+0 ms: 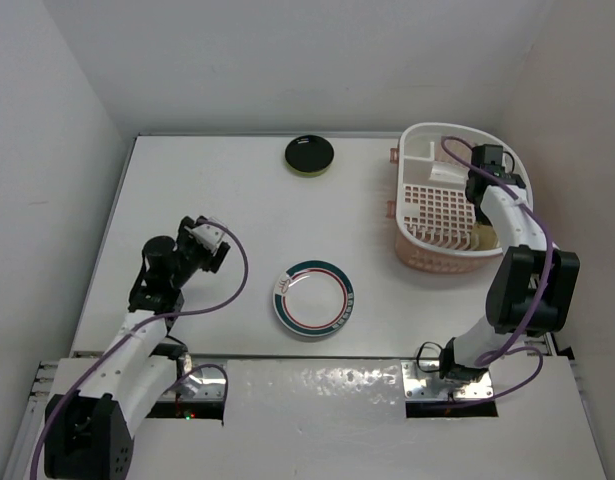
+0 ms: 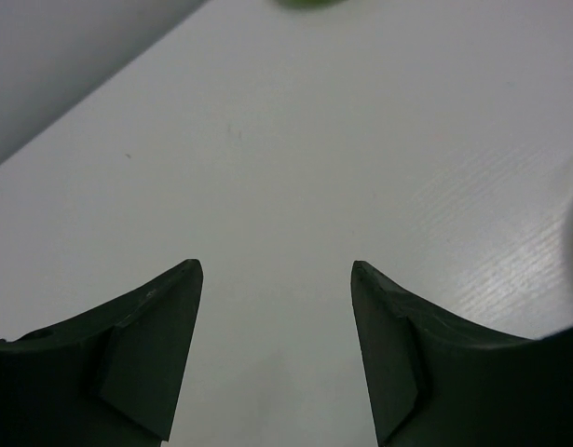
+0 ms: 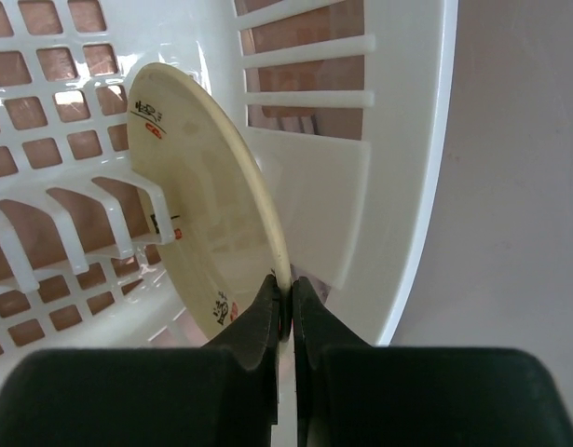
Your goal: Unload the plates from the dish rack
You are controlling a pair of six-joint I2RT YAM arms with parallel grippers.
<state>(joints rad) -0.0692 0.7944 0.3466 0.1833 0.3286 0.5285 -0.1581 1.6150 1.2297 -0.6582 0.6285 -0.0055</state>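
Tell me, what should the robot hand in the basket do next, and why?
Probably lift straight up. The right hand is shut on the rim of the cream plate, which stands on edge in the dish rack beside its prongs, so pulling sideways would likely snag.

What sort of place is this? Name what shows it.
Probably a robot test cell, not a kitchen: bare white walls box in a white table, left arm and right arm are bolted at its near edge, and a dish rack and rimmed plate serve as props.
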